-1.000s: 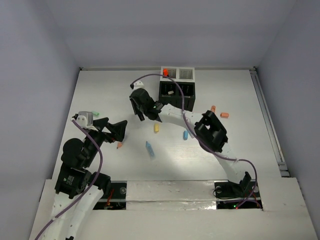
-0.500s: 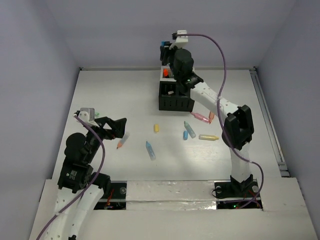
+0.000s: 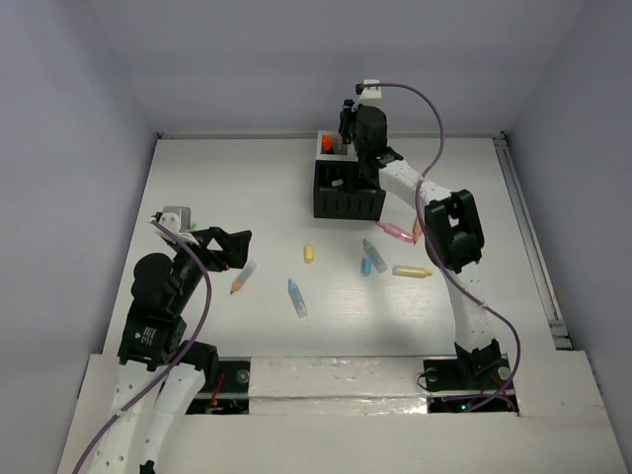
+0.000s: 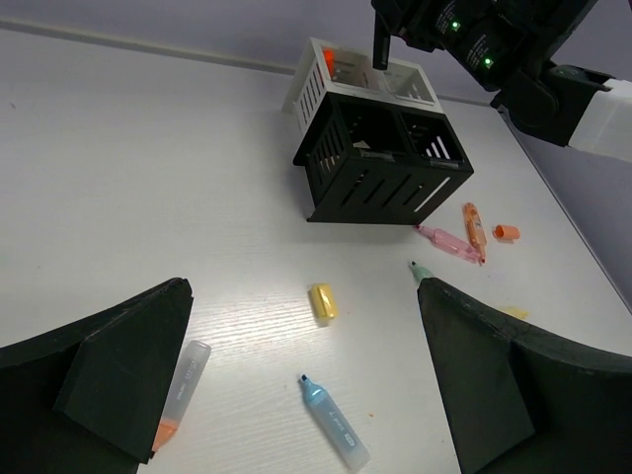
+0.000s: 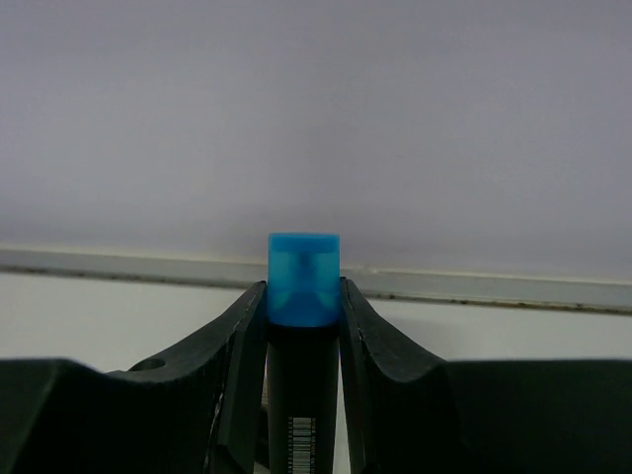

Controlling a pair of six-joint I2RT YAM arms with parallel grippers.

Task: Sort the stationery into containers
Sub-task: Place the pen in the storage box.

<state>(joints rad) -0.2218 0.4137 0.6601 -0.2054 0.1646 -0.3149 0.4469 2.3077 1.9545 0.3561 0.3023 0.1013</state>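
Observation:
The organizer stands at the back middle, its black part point(image 3: 348, 193) in front of its white part point(image 3: 336, 146); it also shows in the left wrist view point(image 4: 385, 168). My right gripper point(image 3: 348, 126) is just above the white part, shut on a black marker with a blue cap point(image 5: 304, 279), held upright. An orange-capped marker point(image 3: 327, 144) stands in the white part. My left gripper point(image 3: 235, 249) is open and empty above an orange-tipped marker point(image 4: 178, 395), a blue highlighter point(image 4: 336, 423) and a small yellow piece point(image 4: 323, 302).
Right of centre lie a teal highlighter point(image 3: 374, 255), a small blue piece point(image 3: 365, 267), a yellow highlighter point(image 3: 412, 272), a pink highlighter point(image 3: 395, 232) and an orange one point(image 3: 418, 229). A loose orange cap point(image 4: 507, 232) lies beside them.
My right arm has swung from the middle of the table to the back, over the organizer's white part, carrying the blue-capped marker. My left arm has hardly moved.

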